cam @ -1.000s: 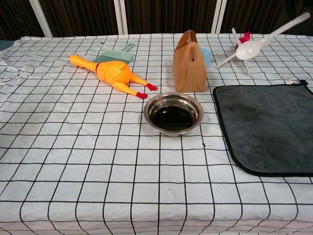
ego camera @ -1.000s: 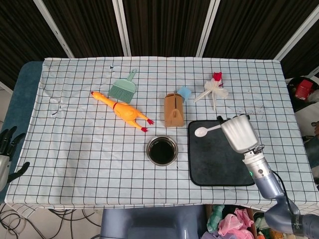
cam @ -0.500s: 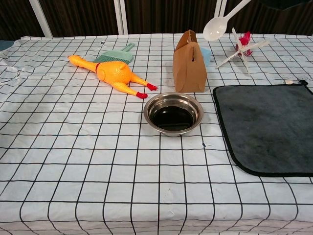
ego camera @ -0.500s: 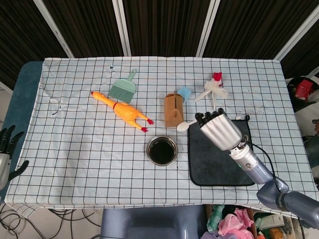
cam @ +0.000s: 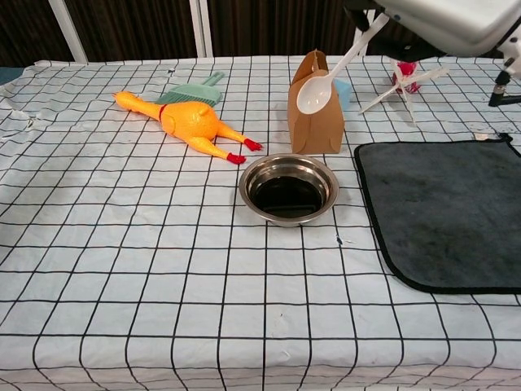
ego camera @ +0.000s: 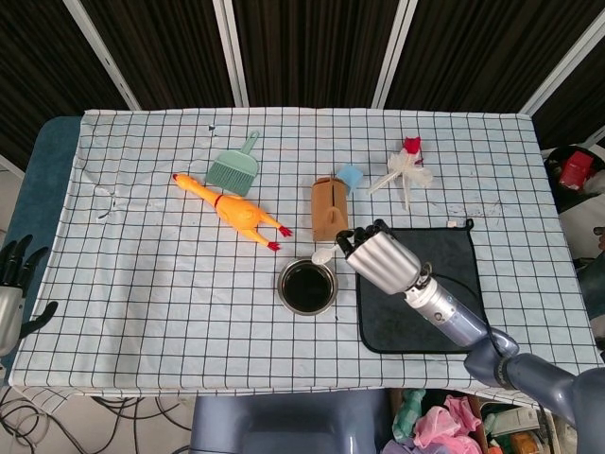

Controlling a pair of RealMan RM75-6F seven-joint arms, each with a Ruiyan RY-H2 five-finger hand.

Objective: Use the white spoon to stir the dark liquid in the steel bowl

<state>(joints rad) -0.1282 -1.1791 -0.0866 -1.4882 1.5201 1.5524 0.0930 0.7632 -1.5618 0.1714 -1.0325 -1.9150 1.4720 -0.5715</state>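
Observation:
My right hand (ego camera: 380,258) holds the white spoon (cam: 326,75) by its handle, up in the air. The spoon slants down to the left, its scoop hanging above and just behind the far rim of the steel bowl (cam: 288,190), in front of the brown box. In the head view only the spoon's scoop (ego camera: 323,256) shows, beside the bowl (ego camera: 307,287). The bowl holds dark liquid (cam: 286,196) and stands mid-table. The same hand (cam: 446,23) fills the top right of the chest view. My left hand (ego camera: 11,288) hangs off the table's left edge, fingers apart, holding nothing.
A brown paper box (ego camera: 329,208) stands just behind the bowl. A dark mat (ego camera: 417,288) lies right of it. A yellow rubber chicken (ego camera: 233,212) and a green dustpan brush (ego camera: 233,167) lie at the back left, a white-and-red toy (ego camera: 404,170) at the back right.
My right hand has swung left from over the mat toward the bowl, carrying the spoon. The scoop has dropped lower and now hangs near the bowl's far rim. The left hand has stayed put.

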